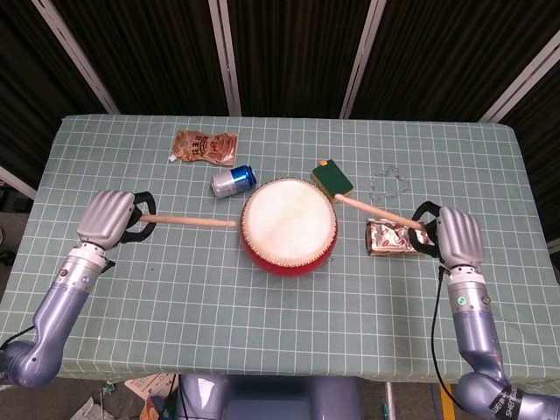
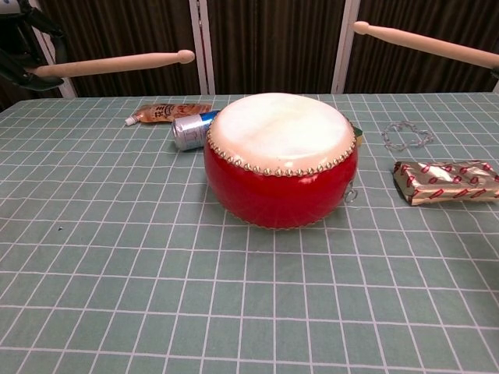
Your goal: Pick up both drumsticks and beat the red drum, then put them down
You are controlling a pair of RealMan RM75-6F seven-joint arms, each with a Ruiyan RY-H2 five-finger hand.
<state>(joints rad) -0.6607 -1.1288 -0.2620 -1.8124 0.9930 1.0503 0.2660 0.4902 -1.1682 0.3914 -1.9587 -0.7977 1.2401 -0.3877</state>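
Left hand (image 1: 109, 219) grips left drumstick (image 1: 188, 221), tip just short of red drum (image 1: 289, 227) rim at 9 o'clock. Drum sits mid-table (image 1: 262, 332), can (image 1: 233, 181) at its 11, sponge (image 1: 332, 179) at 1. Right hand (image 1: 457, 236) clenches right drumstick (image 1: 376, 215), raised, tip at drum's 2 o'clock, above foil packet (image 1: 395, 238).

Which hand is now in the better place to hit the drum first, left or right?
Probably the left. The tip of its stick lies almost at the rim of the drum, well above the skin. The right stick points behind the drum, toward the sponge, and is raised higher in the chest view.
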